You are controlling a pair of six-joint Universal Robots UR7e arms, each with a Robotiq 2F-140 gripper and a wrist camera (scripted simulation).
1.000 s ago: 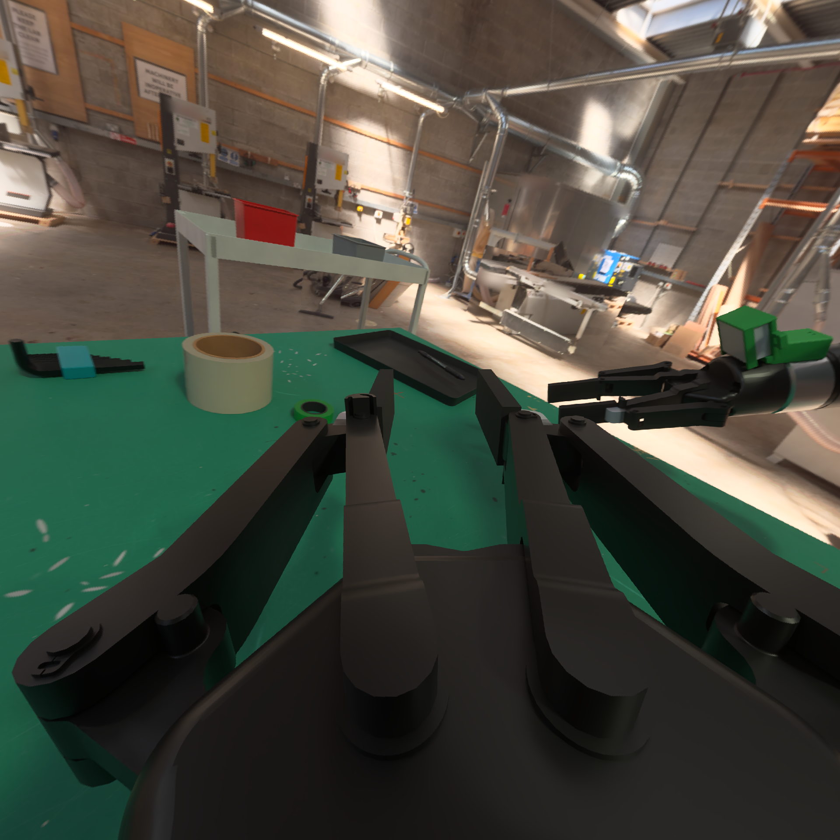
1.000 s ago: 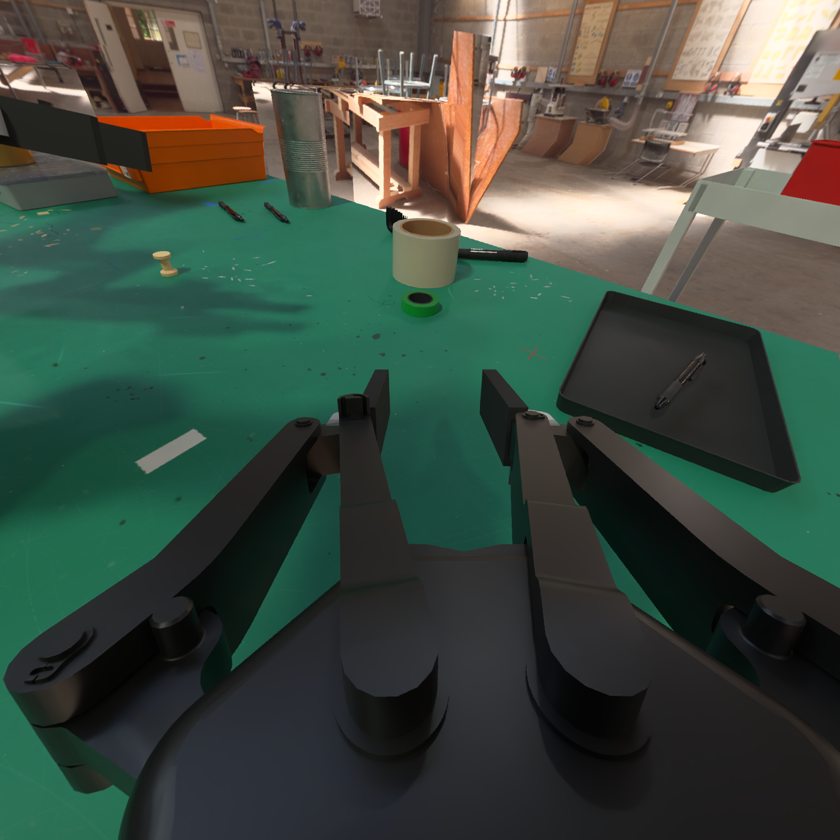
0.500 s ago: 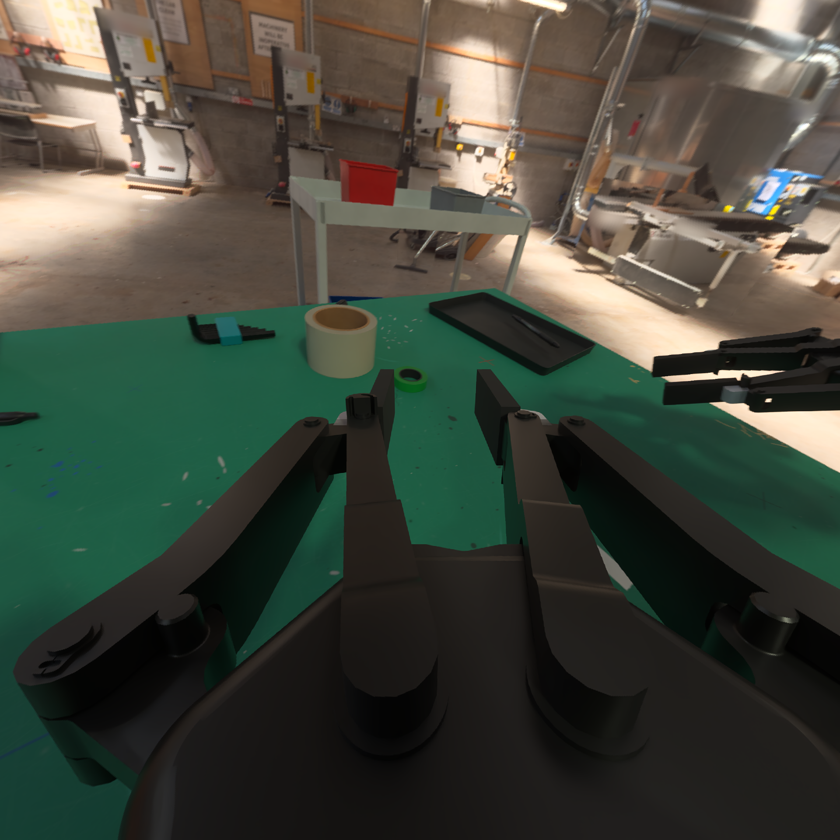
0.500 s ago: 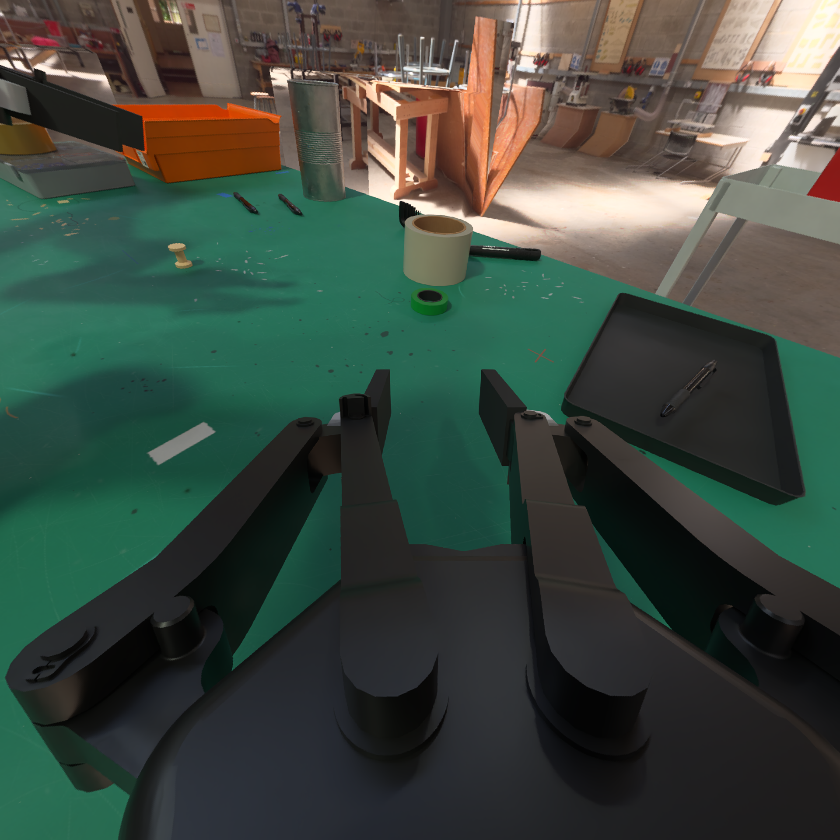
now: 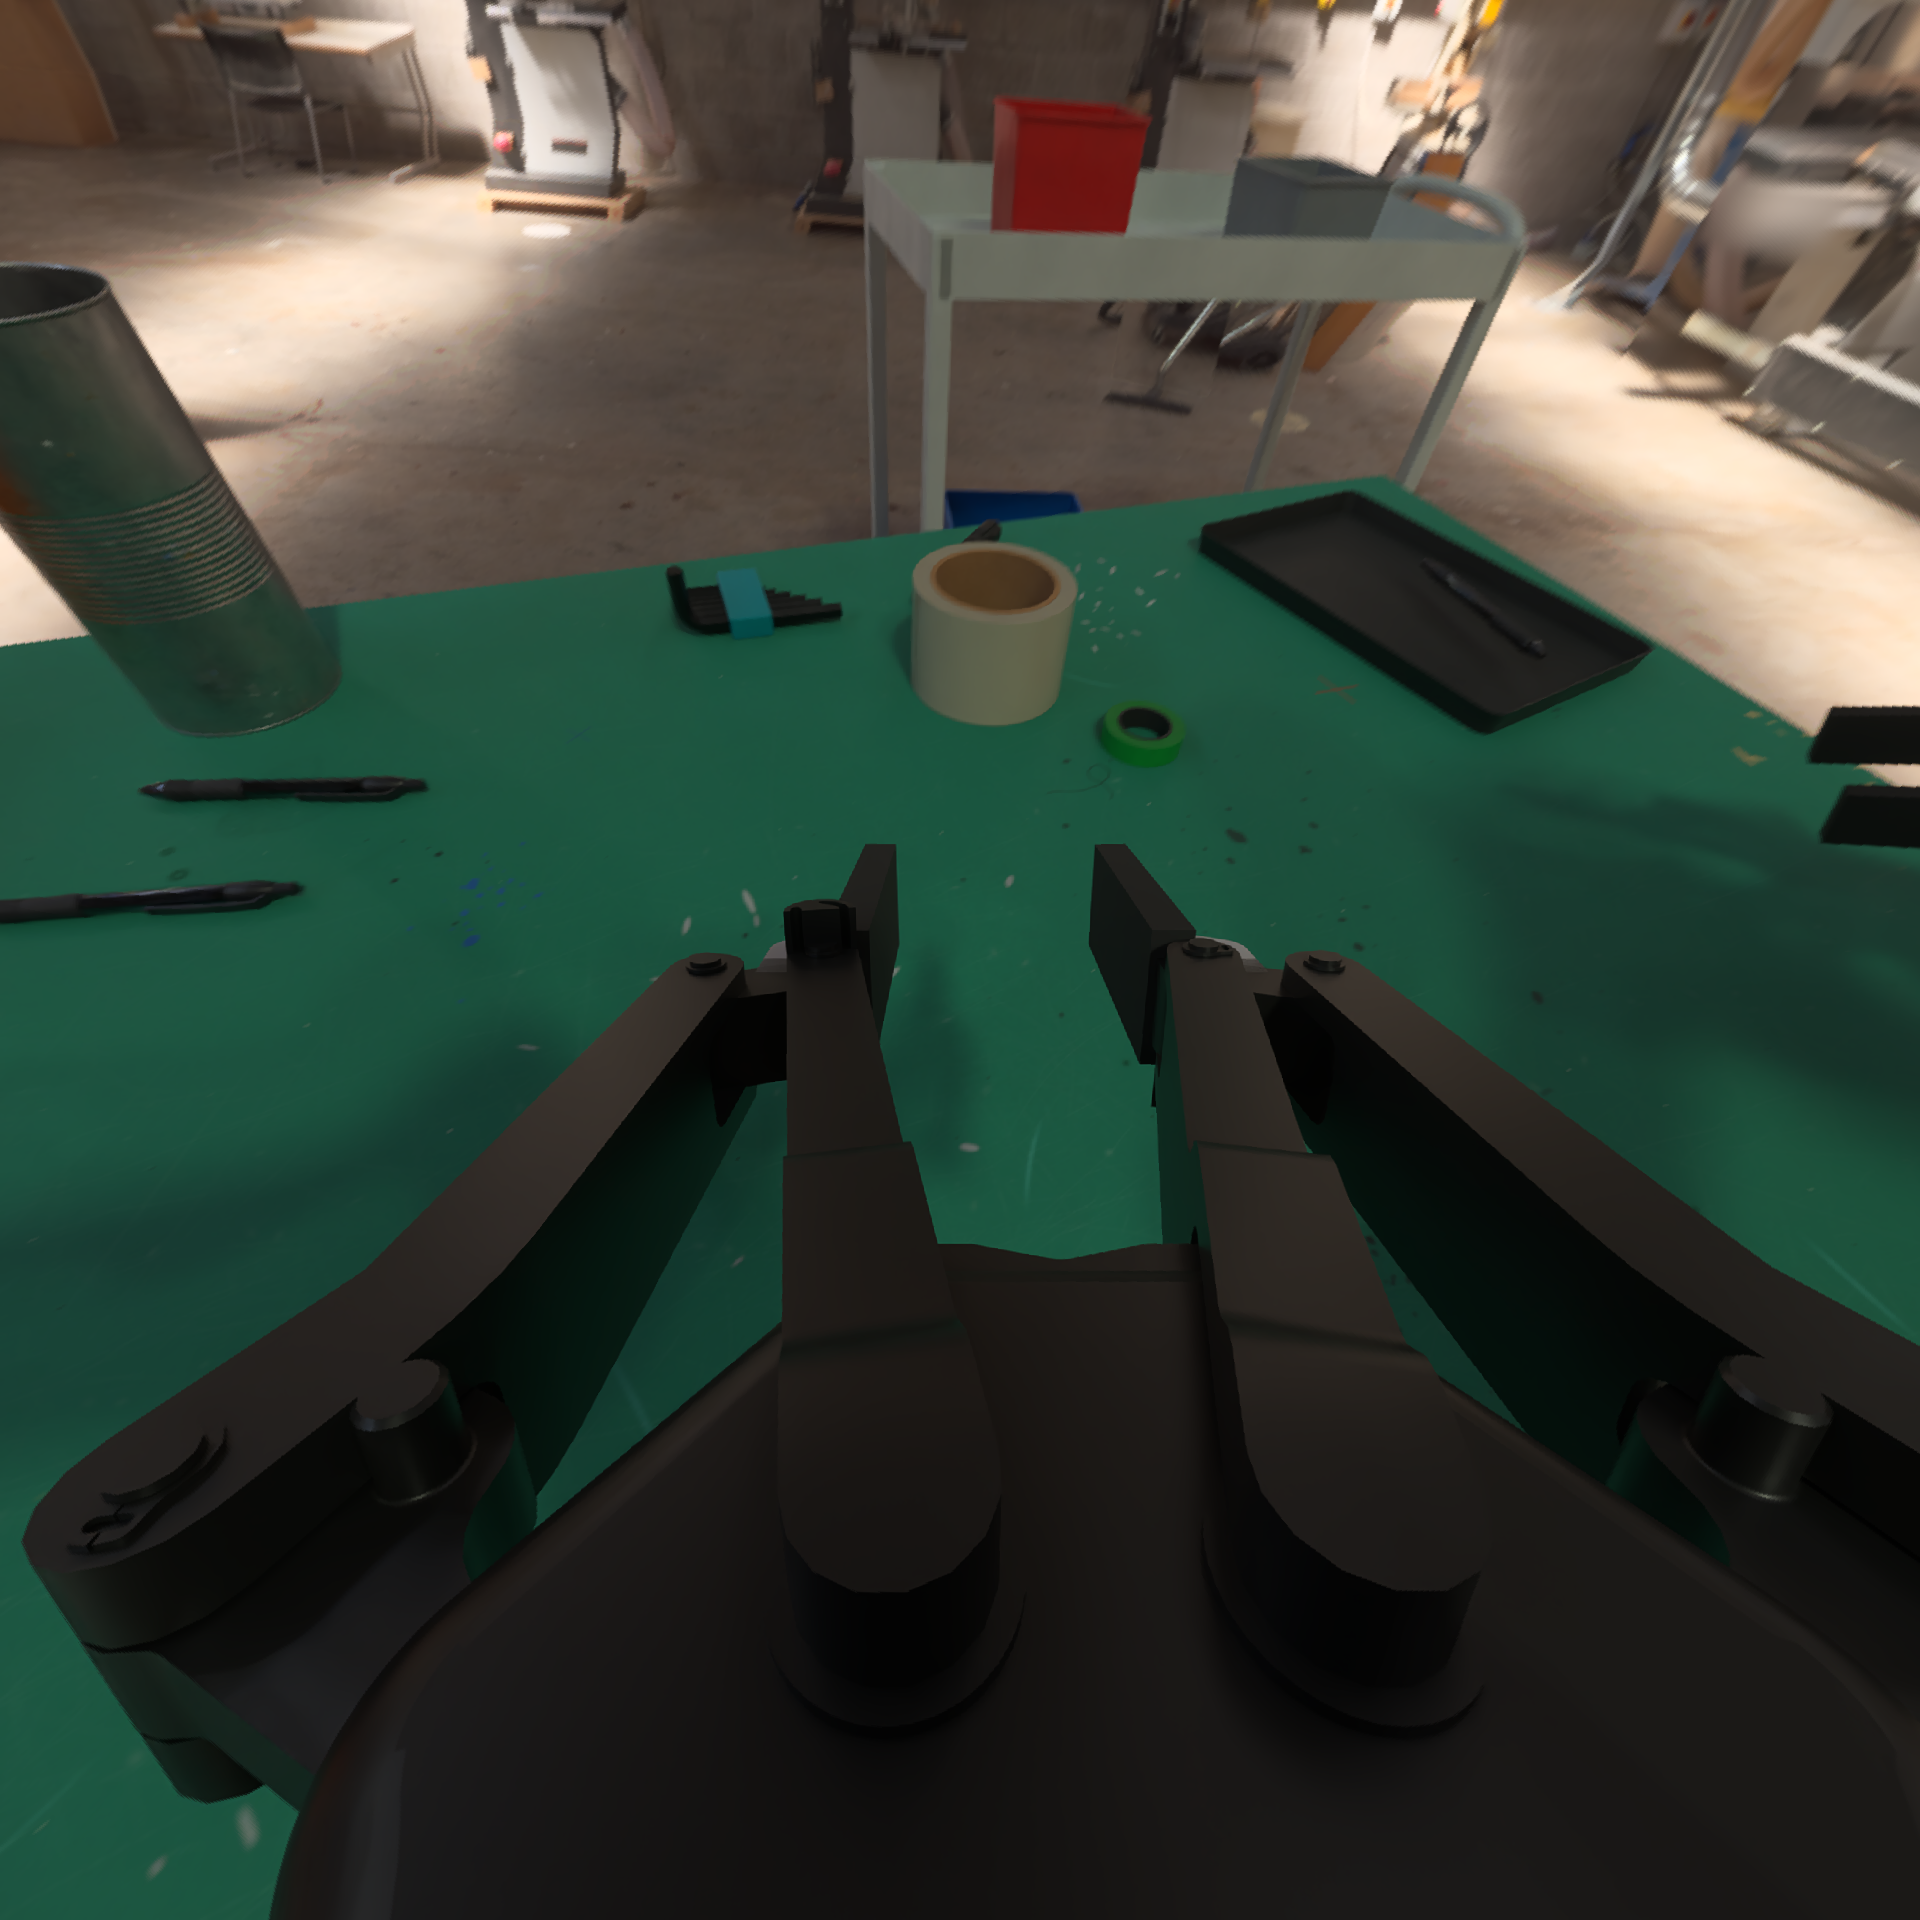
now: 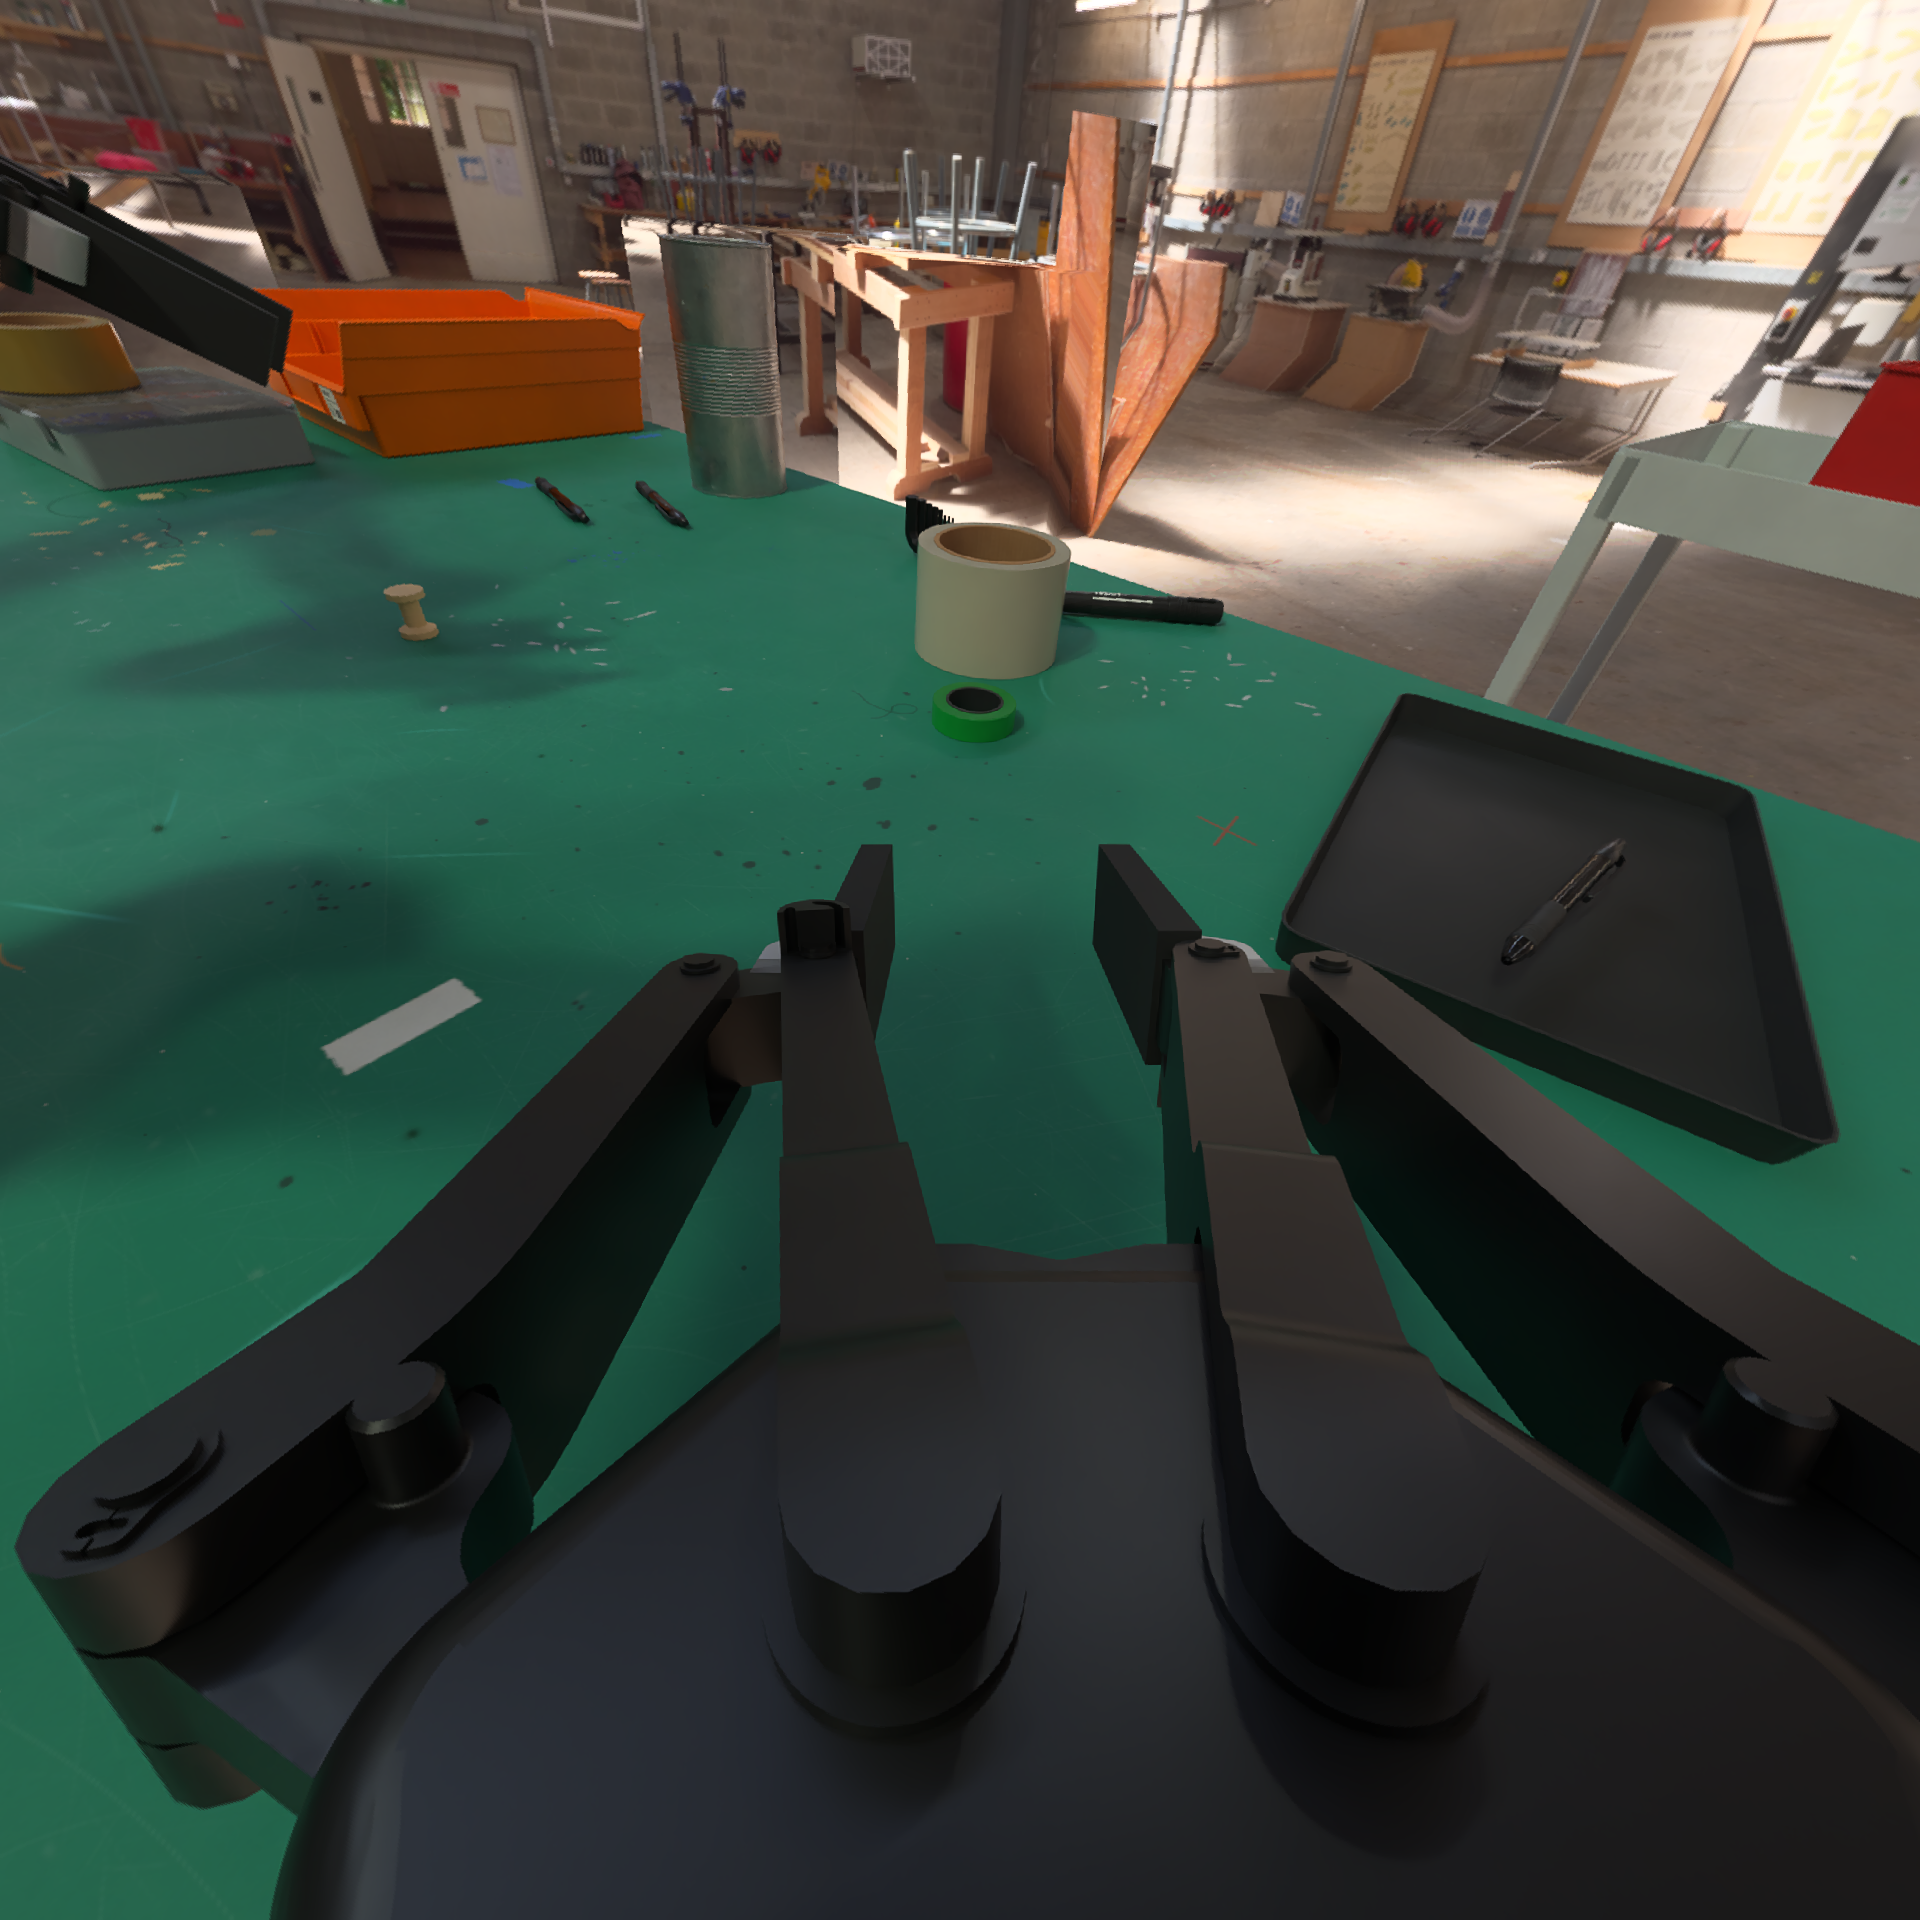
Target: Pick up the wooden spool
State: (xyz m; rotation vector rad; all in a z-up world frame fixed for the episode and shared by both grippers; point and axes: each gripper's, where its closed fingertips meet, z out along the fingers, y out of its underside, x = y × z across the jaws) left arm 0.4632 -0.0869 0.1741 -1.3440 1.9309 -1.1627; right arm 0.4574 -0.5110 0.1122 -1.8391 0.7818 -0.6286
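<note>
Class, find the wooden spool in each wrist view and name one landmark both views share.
Left wrist view: the wooden spool is not in it.
Right wrist view: the wooden spool stands on the green table, upper left, well left of the cream tape roll.
Shared landmark: the cream tape roll, with the small green tape roll just in front of it.

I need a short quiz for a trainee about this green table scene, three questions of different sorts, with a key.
1. True or false: the wooden spool lies inside the black tray.
2. Which item lies in that tray? A) pen B) green tape roll C) hex key set
3. Fill in: both the left tool and the right tool are ____.

Key: 1 false; 2 A; 3 open.
</note>
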